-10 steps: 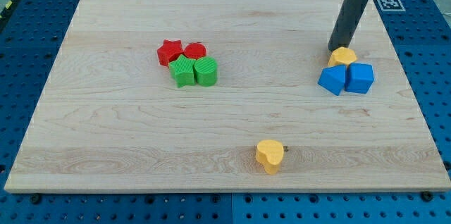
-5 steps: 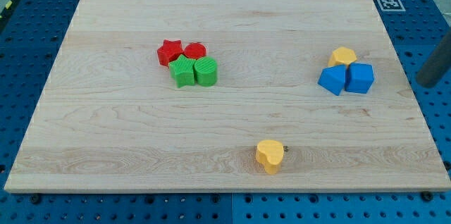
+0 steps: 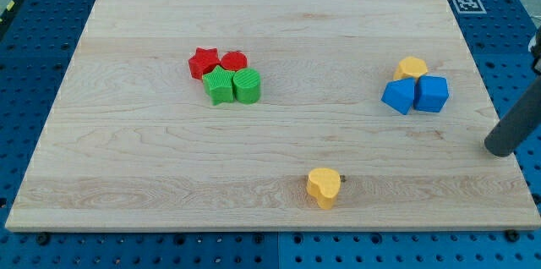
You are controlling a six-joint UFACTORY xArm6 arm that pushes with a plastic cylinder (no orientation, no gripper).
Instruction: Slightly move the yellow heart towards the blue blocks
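The yellow heart (image 3: 323, 186) lies near the view's bottom edge of the wooden board (image 3: 270, 49), right of centre. Two blue blocks (image 3: 400, 96) (image 3: 432, 93) sit side by side at the view's right, with a second yellow block (image 3: 411, 68) touching them from above. My tip (image 3: 499, 147) is at the view's far right, at the board's right edge, below and right of the blue blocks and far right of the yellow heart. It touches no block.
A red star (image 3: 203, 62), a second red block (image 3: 233, 62), a green star (image 3: 220, 85) and a green cylinder-like block (image 3: 248, 85) cluster left of centre. A fiducial marker (image 3: 467, 3) sits at the top right corner.
My tip left the yellow block above the blue blocks, swung out to the view's right edge, then moved down toward the view's bottom. No block has moved.
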